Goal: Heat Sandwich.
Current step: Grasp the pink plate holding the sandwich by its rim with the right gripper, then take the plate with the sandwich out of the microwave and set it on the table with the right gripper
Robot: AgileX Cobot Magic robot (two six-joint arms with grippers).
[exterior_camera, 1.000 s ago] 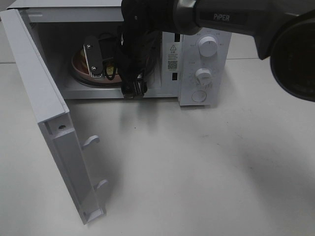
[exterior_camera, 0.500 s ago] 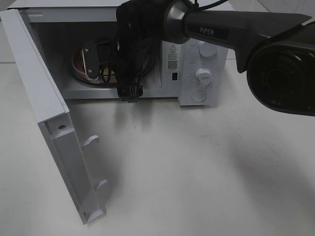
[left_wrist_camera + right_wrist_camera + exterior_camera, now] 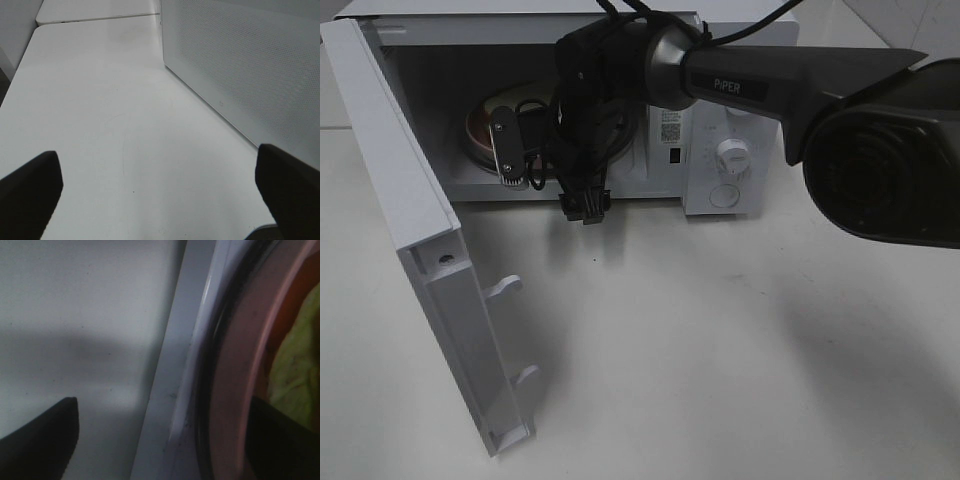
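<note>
Light: bright, even, from overhead; white bench (image 3: 720, 350) uniformly lit.
Shadows: soft grey patches on bench beneath right arm (image 3: 750, 88); microwave (image 3: 700, 160) cavity dim.
Focus: right wrist view heavily blurred, plate (image 3: 237, 365) rim and sandwich (image 3: 295, 372) smeared; left wrist view sharper, near corners dark, unsharp.

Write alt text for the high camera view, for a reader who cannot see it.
A dark robot arm extends from the right into an open white microwave with a pink plate inside. The door hangs wide open at left; the microwave stands on a white table.
</note>
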